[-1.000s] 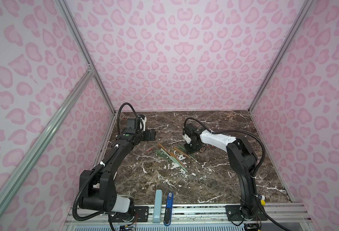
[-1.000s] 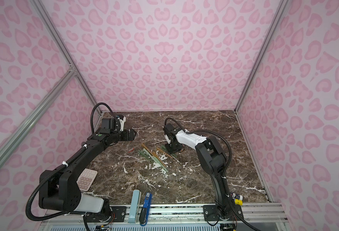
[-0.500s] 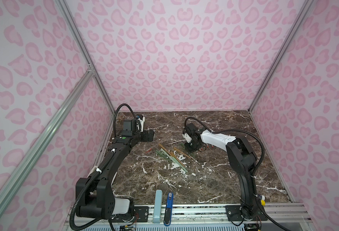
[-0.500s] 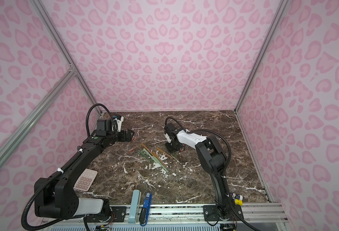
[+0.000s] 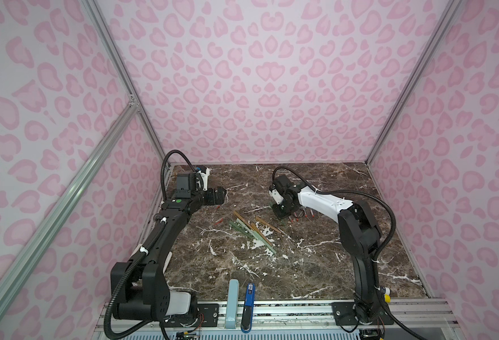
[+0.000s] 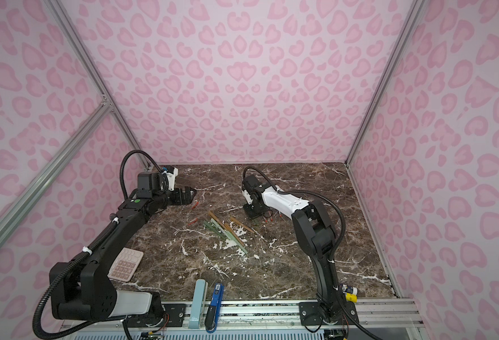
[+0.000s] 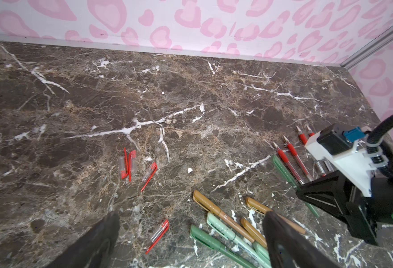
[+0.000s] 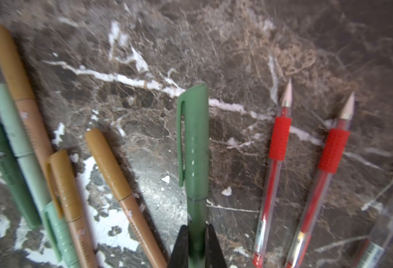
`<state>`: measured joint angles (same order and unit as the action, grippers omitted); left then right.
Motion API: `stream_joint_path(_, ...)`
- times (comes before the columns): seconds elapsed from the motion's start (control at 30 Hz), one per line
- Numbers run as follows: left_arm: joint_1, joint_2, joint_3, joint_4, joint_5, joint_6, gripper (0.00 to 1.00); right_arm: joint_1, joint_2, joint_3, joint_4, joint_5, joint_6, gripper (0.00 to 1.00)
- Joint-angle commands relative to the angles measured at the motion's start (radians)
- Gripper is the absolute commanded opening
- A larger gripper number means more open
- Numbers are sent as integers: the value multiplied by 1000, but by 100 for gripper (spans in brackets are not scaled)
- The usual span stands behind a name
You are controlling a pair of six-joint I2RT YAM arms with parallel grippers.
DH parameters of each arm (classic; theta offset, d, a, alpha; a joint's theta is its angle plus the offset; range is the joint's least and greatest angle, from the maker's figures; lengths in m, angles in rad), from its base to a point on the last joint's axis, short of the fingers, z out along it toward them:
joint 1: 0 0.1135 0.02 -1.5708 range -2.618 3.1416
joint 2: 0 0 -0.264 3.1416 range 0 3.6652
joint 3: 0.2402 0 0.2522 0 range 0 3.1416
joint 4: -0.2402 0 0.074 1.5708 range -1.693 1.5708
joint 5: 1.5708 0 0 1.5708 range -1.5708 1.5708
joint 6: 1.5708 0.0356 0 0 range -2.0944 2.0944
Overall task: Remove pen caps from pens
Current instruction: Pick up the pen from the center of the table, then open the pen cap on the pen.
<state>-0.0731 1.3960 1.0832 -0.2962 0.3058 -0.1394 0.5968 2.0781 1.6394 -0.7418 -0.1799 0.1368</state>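
A heap of pens [image 5: 251, 231] is laid centrally; loose caps [image 7: 132, 162] are scattered left of it, a single pen [image 8: 194, 139] and further pens [image 8: 280, 139] right of it, a case [image 5: 233, 303] in front.

— How does the left gripper [image 7: 192, 217] stand?
— Wide apart, its two dark fingers [image 7: 98, 241] above a dark brown marble tabletop with white veins [image 7: 190, 92].
— What lies between them?
— One small clear cap with a red clip [image 7: 157, 233], nearer one finger. By the other finger lies a bundle of thick tan-brown and sage-green pens [image 7: 214, 210], partly hidden under that finger.
— And past the fingertips?
— Three more red-clipped caps [image 7: 130, 162]: two close side by side, the third just beside them. Out beyond the bundle, slim clear pens with red grips and bare points [image 7: 291, 150] lie beside a dark-green capped pen [image 7: 283, 170]. They all run under the right gripper [image 7: 306, 193], which is black with a white mount.
— Farther on?
— A pale wall with pink heart-like blotches [image 7: 190, 16].
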Motion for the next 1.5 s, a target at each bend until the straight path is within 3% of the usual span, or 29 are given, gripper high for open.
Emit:
stream_joint_path(0.0,1,21,35,16,78,-71,99,16,-29,8,48,-47,65,11)
stream_joint_path(0.23,1,71,-3,142,316,-266,91,67,-92,-13,225,-126,190,9)
stream_joint_path(0.37,-4,96,-35,227,384,-338,83,107,-118,-38,330,-135,237,9)
stream_joint_path(1.1,-48,134,-22,204,365,-299,59,216,-75,-9,450,-217,322,8)
stream_joint_path(1.3,-53,140,-21,205,362,-296,47,221,-81,-25,481,-218,328,8)
stream_joint_path(1.47,-55,136,-11,182,342,-289,24,224,-74,-11,482,-225,328,7)
